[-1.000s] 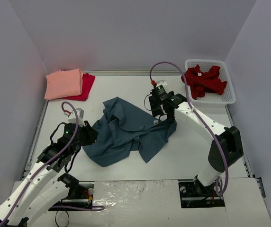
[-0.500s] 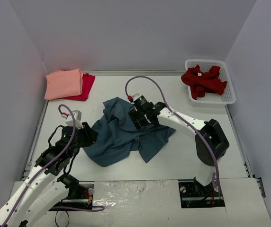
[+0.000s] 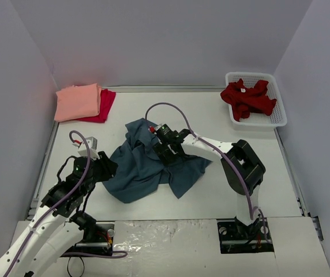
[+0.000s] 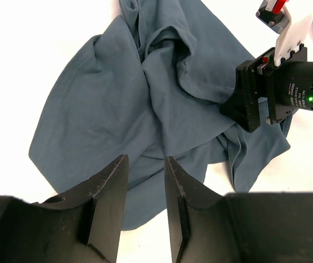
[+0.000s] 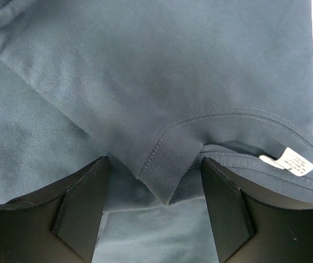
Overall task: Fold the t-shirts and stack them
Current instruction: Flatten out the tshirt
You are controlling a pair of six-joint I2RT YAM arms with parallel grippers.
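Because it lay crumpled in the middle of the surface (image 3: 153, 109), the slate-blue shirt (image 3: 136, 173) was judged unready for folding; the right hand (image 5: 154, 164) was spread open astride its collar, presumably to lift it, and the left hand (image 4: 145, 161) was held slightly open, empty, nearby.

- The right gripper (image 3: 164, 151) has moved leftward from the slate-blue t-shirt's (image 3: 135, 174) right edge to its middle.
- The left gripper (image 3: 106, 169) has parted its jaws slightly.

The left claw (image 4: 145, 160) has its fingers a little apart, holding nothing. The right arm (image 3: 211, 147) stretches out to the left, with the right claw (image 5: 155, 164) wide open.
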